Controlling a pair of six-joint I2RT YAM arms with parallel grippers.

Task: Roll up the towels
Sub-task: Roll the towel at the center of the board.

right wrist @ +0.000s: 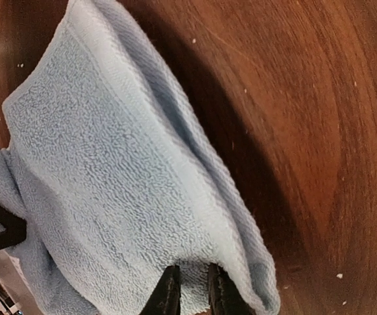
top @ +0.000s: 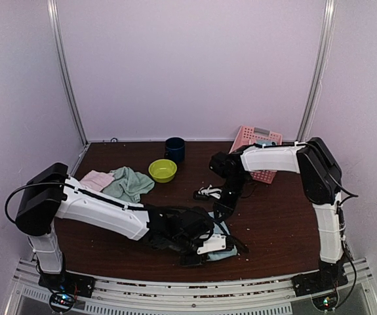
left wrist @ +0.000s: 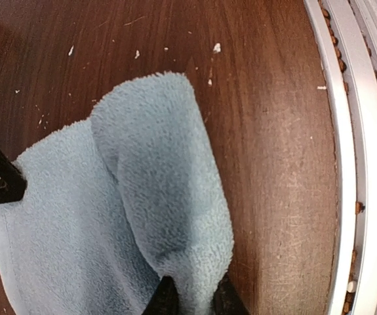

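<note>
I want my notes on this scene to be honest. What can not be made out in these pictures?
- Top view: blue towel mostly hidden under the left arm; fold unclear.
- Top view: small white thing mid-table, too small to name.
- Top view: basket partly covered by the right arm.
- Both wrist views: jaws cut off by the bottom edge; grip depth unseen.

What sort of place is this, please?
Probably a robot test cell, not a home: blank pale walls between metal posts, left arm and right arm bolted to a rail, a pale blue towel on the table.
</note>
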